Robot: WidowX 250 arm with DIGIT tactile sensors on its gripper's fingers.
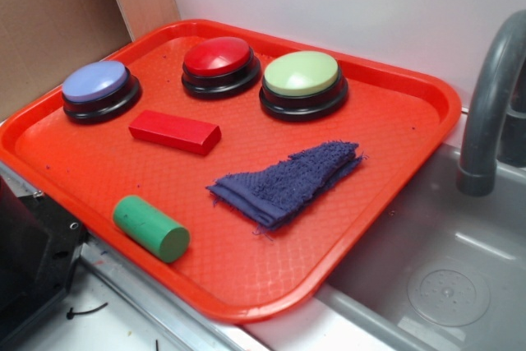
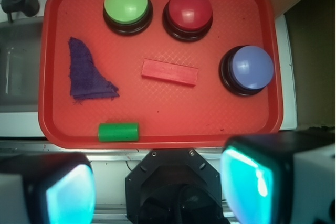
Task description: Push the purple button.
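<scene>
The purple button [image 1: 97,84] has a pale lavender-blue cap on a black base and sits at the far left of the red tray [image 1: 394,170]. In the wrist view it [image 2: 251,67] lies at the tray's right side. My gripper [image 2: 157,187] is open and empty, high above the robot base, off the near edge of the tray [image 2: 157,139]. Its two pads [image 2: 71,195] glow teal at the bottom corners of the wrist view. The gripper does not show in the exterior view.
On the tray are a red button [image 1: 219,58], a larger light-green button [image 1: 302,76], a red block [image 1: 174,131], a green cylinder [image 1: 150,228] and a blue cloth [image 1: 288,180]. A grey sink [image 1: 444,285] with a faucet [image 1: 489,104] lies to the right.
</scene>
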